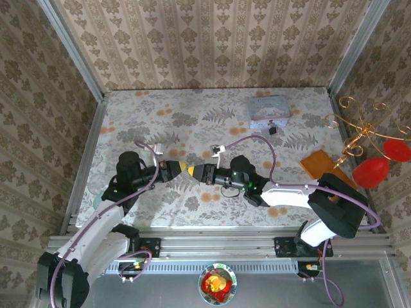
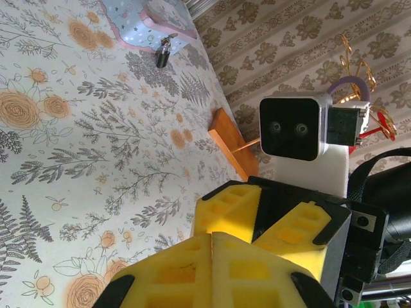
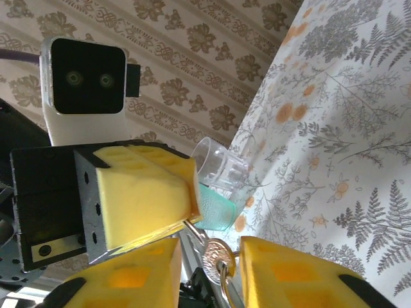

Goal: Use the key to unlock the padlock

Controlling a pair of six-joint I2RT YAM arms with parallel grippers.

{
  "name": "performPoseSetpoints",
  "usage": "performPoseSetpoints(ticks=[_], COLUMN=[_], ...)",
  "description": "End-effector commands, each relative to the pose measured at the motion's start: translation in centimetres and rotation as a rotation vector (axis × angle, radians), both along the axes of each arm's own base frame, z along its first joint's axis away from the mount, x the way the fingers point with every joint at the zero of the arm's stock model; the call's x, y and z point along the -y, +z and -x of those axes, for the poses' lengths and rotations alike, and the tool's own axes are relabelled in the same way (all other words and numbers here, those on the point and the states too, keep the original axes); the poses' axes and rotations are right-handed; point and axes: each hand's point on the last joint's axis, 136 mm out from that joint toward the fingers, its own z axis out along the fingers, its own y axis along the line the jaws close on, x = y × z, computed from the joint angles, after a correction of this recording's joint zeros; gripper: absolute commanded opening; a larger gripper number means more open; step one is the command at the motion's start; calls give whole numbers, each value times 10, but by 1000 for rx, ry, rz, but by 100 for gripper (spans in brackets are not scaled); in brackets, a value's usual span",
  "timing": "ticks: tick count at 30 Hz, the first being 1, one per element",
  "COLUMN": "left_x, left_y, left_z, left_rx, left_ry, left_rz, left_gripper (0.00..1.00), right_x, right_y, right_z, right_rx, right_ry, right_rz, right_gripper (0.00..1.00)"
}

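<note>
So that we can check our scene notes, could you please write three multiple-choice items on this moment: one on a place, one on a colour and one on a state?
1. Where is the padlock? A) beside the tin B) in the far left corner C) in an end effector
2. What colour is the tin? A) red B) pale blue C) black
3. The left end effector is: A) wide open B) shut on the padlock C) shut on the key
Answers: 1 A, it lies at the tin's edge; 2 B, its lid is pale blue; 3 C, it is clamped on the key.

Yellow fingers (image 2: 173, 276), dark padlock (image 2: 162, 56), pale blue tin (image 2: 128, 25) (pink-edged), tablecloth (image 2: 96, 128) of grey ferns and orange roses.
</note>
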Motion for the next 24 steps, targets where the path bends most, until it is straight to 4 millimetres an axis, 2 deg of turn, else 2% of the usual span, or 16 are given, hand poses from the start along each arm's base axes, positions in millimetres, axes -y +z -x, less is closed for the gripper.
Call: performPoseSetpoints(ticks=[1, 19, 24], left_x=[2, 1, 1], left_y=[10, 5, 3], left_z=[1, -1, -3], left_rx=[35, 31, 27], left_ry=[-28, -22, -12], left_rz=[12, 0, -4], left_gripper=[0, 0, 0], right_x=[-7, -11, -11], right_y=[16, 15, 15], right_z=[4, 6, 5], right_rx=[42, 22, 11], right_ry=[49, 59, 47], right_rz=[-22, -37, -38], right_gripper=[27, 2, 0])
